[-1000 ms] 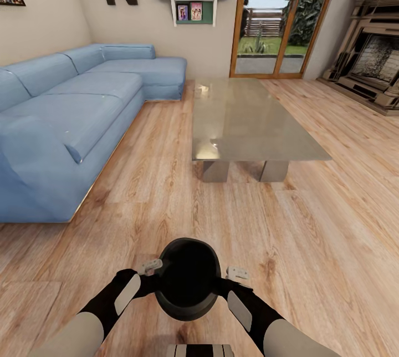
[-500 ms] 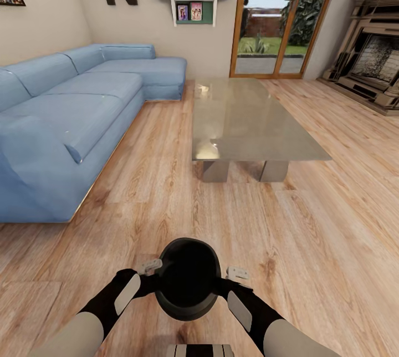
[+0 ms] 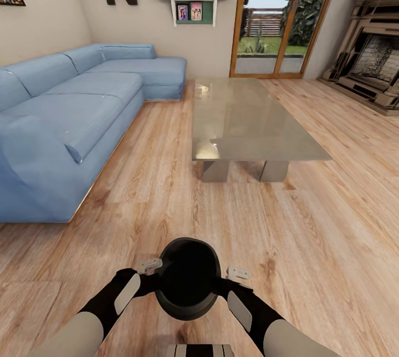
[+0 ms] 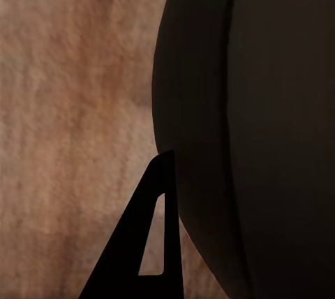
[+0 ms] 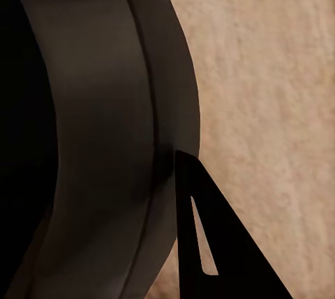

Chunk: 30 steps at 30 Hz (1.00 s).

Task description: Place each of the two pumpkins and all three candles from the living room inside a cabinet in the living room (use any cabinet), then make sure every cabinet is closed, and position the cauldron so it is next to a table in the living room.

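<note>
From the head camera you have the cauldron [image 3: 188,278] held between your two arms, mouth up, above the wooden floor [image 3: 310,235]. Your left gripper [image 3: 151,266] presses against its left side and your right gripper [image 3: 237,274] against its right side; the pot is carried by squeezing between them, and you cannot tell how far apart either gripper's fingers stand. The table [image 3: 244,118] lies ahead of both grippers, well apart from the cauldron, its glass top bare apart from a small pale thing at the far left corner, too small to identify. A blue sofa [image 3: 72,113] runs along ahead and left of your left gripper; a fireplace [image 3: 377,63] sits far ahead and right of your right gripper.

In your left wrist camera, one dark fingertip [image 4: 150,243] lies against the cauldron's [image 4: 258,125] bulging wall, with floor behind.

In your right wrist camera, one fingertip [image 5: 216,243] touches the cauldron [image 5: 105,132] just under its rim.
</note>
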Tool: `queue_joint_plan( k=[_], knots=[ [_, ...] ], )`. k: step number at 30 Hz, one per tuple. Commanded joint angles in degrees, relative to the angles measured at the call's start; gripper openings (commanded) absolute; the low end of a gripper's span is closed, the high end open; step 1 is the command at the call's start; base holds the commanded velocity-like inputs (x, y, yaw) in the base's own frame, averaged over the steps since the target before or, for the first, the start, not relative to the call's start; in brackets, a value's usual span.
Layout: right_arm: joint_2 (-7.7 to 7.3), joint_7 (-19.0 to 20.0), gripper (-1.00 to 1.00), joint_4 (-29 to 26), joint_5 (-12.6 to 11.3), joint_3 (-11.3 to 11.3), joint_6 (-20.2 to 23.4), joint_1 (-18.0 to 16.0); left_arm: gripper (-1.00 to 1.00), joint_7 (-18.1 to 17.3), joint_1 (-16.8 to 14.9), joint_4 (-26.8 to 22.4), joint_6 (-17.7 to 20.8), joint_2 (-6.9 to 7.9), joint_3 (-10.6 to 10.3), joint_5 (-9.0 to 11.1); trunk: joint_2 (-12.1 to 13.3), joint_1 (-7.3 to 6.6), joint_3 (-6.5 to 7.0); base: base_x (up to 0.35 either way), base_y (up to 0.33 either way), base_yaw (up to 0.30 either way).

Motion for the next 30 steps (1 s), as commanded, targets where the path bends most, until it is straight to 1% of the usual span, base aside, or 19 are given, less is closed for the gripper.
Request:
queue_joint_plan(
  k=[1,17,30],
  knots=[
    [0.0,-0.4,-1.0,-0.2,0.6,-0.1,0.2,0.0,-1.0,0.5,0.0,-0.1,0.1,0.05,-0.4,1.5,0.0,-0.01,-0.04,0.0,0.0,0.0],
    [0.0,-0.4,-1.0,-0.3,0.5,-0.1,0.2,0.0,-1.0,0.4,0.0,-0.2,0.1,0.13,-0.4,1.6,0.0,-0.01,-0.04,0.0,0.0,0.0],
    [0.0,-0.4,-1.0,-0.4,0.6,-0.1,0.2,0.0,-1.0,0.4,0.0,-1.1,0.1,0.15,-0.4,1.6,0.0,-0.01,-0.04,0.0,0.0,0.0]
  ],
)
